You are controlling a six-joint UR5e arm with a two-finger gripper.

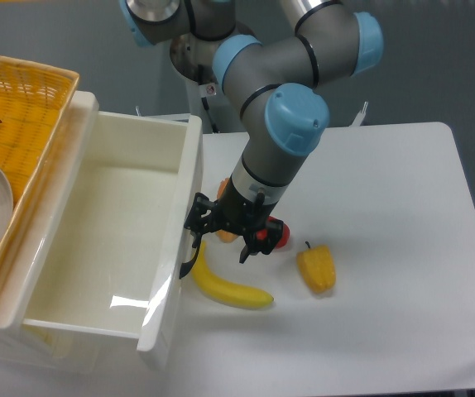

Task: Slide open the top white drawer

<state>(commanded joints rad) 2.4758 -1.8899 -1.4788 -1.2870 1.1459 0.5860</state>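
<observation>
Nearest the camera: the top white drawer [97,240] stands pulled well out of its cabinet, its front panel at lower centre-left and its tray hollow bare inside.
Drawer axis: the pull axis runs from the front panel leftward back into the cabinet; the open side faces up, the front panel faces right toward the table.
Handle: the curved black handle [191,263] sits on the outside of the front panel, just beside the banana's tip.
Gripper: the gripper [221,236] hangs just right of the front panel, above the handle, its jaws spread with nothing between them.
Table: the white table [386,273] carries a banana [231,289], a yellow pepper [317,269] and a red object [276,234] partly hidden behind the gripper.
Open room: the table's right half lies bare to its edge.
Left side: a yellow wicker basket [18,124] rests on the cabinet top beside the drawer.
Far: a grey wall [436,58] stands behind the arm's base.
</observation>
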